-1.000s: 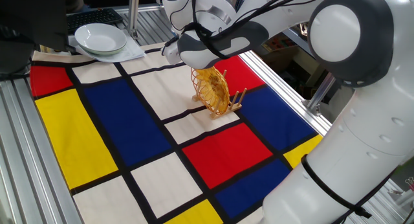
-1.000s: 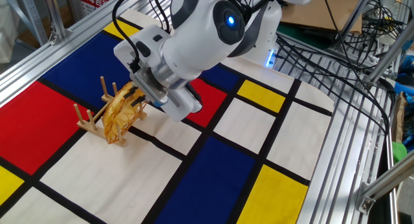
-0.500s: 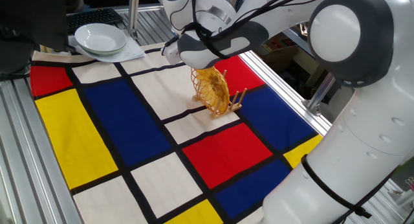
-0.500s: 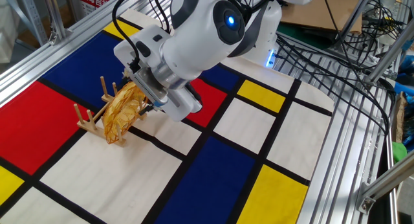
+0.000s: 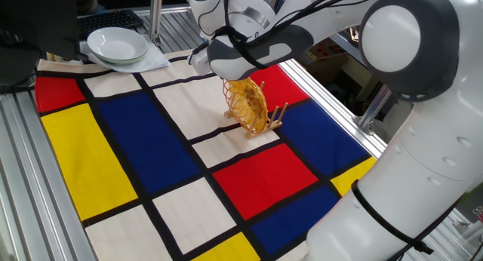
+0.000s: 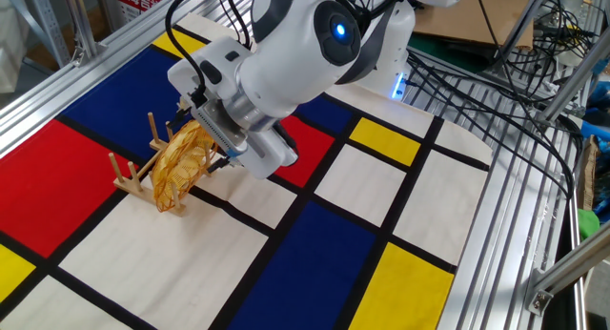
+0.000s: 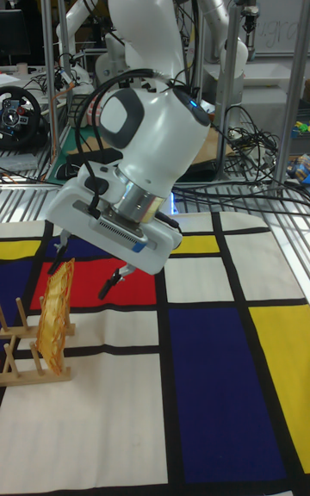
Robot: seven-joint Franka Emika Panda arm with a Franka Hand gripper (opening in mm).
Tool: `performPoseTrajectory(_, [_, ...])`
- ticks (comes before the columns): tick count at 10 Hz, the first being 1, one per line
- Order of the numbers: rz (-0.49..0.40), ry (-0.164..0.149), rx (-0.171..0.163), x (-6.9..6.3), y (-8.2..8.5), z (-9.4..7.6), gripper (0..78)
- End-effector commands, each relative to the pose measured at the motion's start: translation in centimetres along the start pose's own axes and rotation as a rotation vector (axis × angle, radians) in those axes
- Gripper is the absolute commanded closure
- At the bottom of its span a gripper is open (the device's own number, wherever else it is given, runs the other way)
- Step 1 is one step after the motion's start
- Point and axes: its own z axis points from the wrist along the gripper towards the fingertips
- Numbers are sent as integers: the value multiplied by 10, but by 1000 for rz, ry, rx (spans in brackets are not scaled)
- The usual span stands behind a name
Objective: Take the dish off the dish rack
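The golden woven dish stands on edge between the pegs of the small wooden dish rack at the left of the chequered cloth. My gripper hangs open right over the dish's upper rim, one finger on each side of it, the dark right fingertip clear of the weave. In the other fixed view the dish leans in the rack under the gripper. In one fixed view the dish and rack show below the hand, which hides the fingers.
White stacked bowls sit on a sheet at the far corner of the cloth. Aluminium frame rails border the table. The robot's own large arm looms over the right side. Cables lie beyond the cloth.
The hand has opened its fingers at the dish's top rim over the last second; the dish still stands in the rack.
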Motion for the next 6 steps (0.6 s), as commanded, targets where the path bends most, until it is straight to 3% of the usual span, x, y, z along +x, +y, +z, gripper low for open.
performPoseTrajectory(1, [-85, 99, 3, 30, -13, 28, 1])
performPoseTrajectory(6, [-112, 118, 4, 30, -12, 29, 1])
